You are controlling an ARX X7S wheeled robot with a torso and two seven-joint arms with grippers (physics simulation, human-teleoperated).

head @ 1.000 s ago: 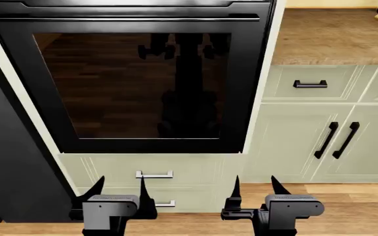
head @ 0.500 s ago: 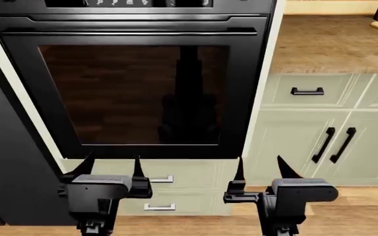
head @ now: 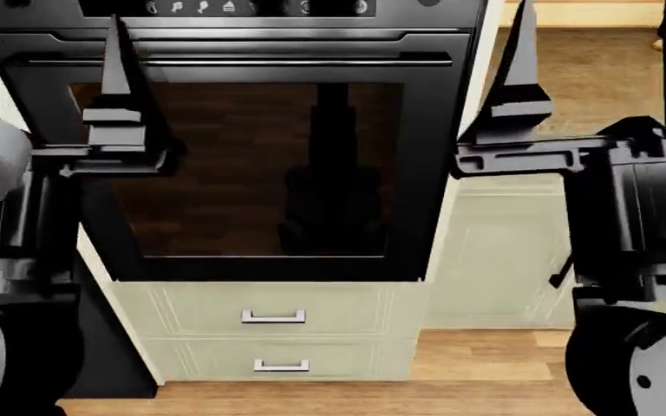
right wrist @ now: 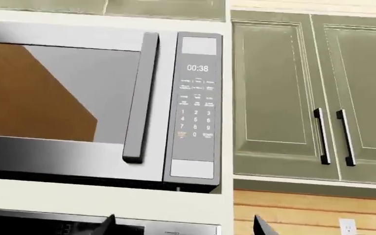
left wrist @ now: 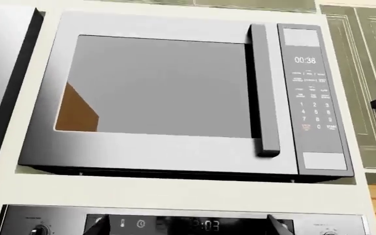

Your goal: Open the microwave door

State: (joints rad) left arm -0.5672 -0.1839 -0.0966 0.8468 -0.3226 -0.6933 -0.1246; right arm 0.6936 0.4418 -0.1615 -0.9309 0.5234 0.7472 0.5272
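The stainless microwave (left wrist: 155,83) sits in a cream wall niche, door shut, and is out of the head view. A vertical bar handle (left wrist: 266,93) runs down the door's edge beside the keypad (left wrist: 312,98), whose display reads 00:38. The right wrist view shows the same handle (right wrist: 139,98) and keypad (right wrist: 198,105). My left gripper (left wrist: 188,230) is open and empty, well below the microwave at the oven panel's height. My right gripper (right wrist: 184,229) is open too, below the keypad side. In the head view both grippers, left (head: 44,78) and right (head: 597,78), point upward in front of the oven.
A black wall oven (head: 252,165) stands directly under the microwave, with two drawers (head: 275,316) beneath it. Green upper cabinets (right wrist: 305,93) with black handles are to the right of the microwave. A wooden counter (head: 593,61) and lower cabinets lie to the right.
Both arms have risen from low in front of the drawers to oven height, fingers pointing up. The head view has tilted slightly upward.
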